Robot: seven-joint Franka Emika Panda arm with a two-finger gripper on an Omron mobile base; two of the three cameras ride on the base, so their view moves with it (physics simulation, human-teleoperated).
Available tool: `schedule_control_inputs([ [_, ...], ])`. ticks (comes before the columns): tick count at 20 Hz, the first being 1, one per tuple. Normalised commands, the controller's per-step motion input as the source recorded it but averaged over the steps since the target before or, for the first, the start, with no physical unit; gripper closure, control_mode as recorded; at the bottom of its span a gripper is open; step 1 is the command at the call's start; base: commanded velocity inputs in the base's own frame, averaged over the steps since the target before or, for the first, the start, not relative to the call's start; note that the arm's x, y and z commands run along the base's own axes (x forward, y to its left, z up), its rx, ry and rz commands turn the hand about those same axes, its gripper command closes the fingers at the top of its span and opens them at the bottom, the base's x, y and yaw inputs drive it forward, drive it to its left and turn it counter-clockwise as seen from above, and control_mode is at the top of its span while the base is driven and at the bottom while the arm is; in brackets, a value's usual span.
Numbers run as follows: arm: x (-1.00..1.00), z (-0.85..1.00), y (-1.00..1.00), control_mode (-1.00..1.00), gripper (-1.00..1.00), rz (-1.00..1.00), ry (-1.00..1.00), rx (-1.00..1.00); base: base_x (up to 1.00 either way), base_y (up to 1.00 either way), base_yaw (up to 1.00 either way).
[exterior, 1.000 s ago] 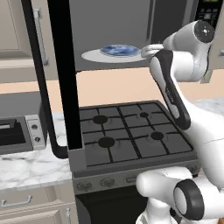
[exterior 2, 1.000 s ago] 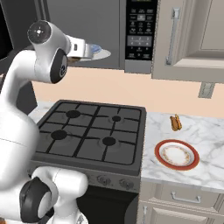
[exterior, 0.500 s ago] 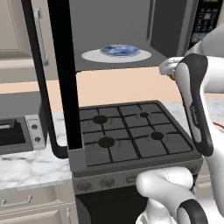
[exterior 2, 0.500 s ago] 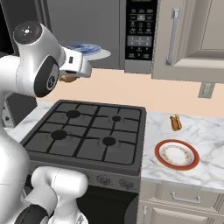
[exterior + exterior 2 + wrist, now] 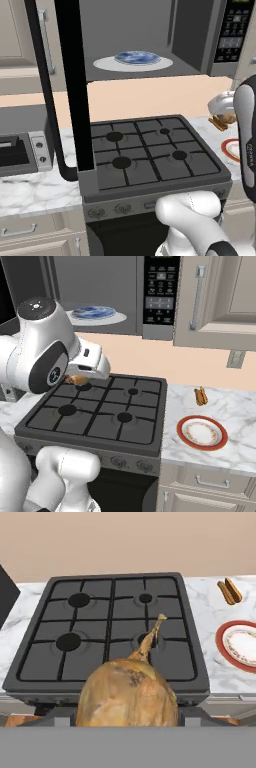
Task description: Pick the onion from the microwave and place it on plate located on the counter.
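Onion (image 5: 128,694) sits bottom centre of the hand view, stem tip pointing up, gripped between the fingers (image 5: 76,379), which are closed on it. Right base view, left to right: microwave (image 5: 100,291) open at upper left, blue plate (image 5: 92,311) on its turntable; fingers with onion at centre left over the stove (image 5: 100,413); elongated orange-brown item (image 5: 200,396) on the surface (image 5: 235,406) at right; red-rimmed plate (image 5: 202,432) just below it.
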Motion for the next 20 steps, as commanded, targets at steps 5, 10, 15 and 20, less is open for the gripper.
schedule_control_inputs([
  [5, 0.03, -0.51, -0.77, -1.00, 1.00, 0.00, 0.08, 0.01, 0.00, 0.00, 0.00],
  [10, 0.42, -0.34, -0.65, -1.00, 1.00, 0.00, 0.04, 0.00, 0.00, 0.00, 0.00],
  [15, 0.36, -0.45, -0.52, -1.00, 1.00, 0.00, 0.04, 0.00, 0.00, 0.00, 0.00],
  [20, 0.25, -0.52, -0.38, -1.00, 1.00, 0.00, 0.04, 0.00, 0.00, 0.00, 0.00],
])
